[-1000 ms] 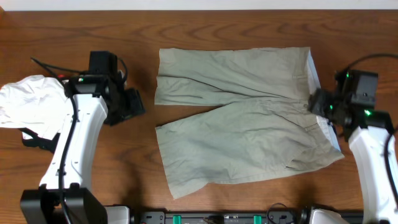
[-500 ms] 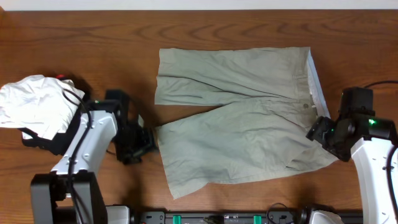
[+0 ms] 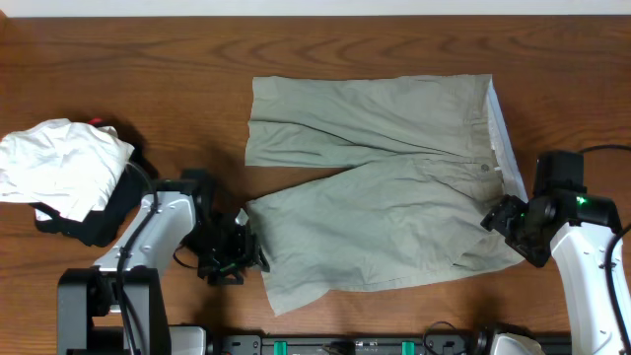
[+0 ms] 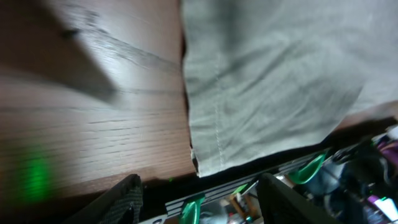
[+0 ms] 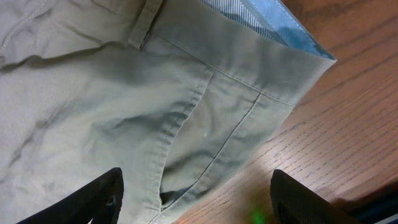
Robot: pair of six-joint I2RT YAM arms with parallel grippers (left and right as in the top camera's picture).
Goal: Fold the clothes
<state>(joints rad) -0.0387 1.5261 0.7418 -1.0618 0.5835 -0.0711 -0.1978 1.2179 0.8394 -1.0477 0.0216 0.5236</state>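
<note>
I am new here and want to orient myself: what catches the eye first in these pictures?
Pale khaki shorts lie spread flat in the middle of the wooden table. An open pincer stands at each end: the left pincer by the near leg's hem, the right pincer by the waistband corner. A white garment lies partly over a black garment at the left edge.

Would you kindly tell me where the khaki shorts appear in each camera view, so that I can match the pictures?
Overhead: shorts spread flat at centre, waistband to the right.
Left wrist: shorts fill the upper right, a leg hem corner at bottom centre.
Right wrist: shorts fill most of the frame, waistband corner upper right.
Shared landmark: the wooden table beside the cloth.
</note>
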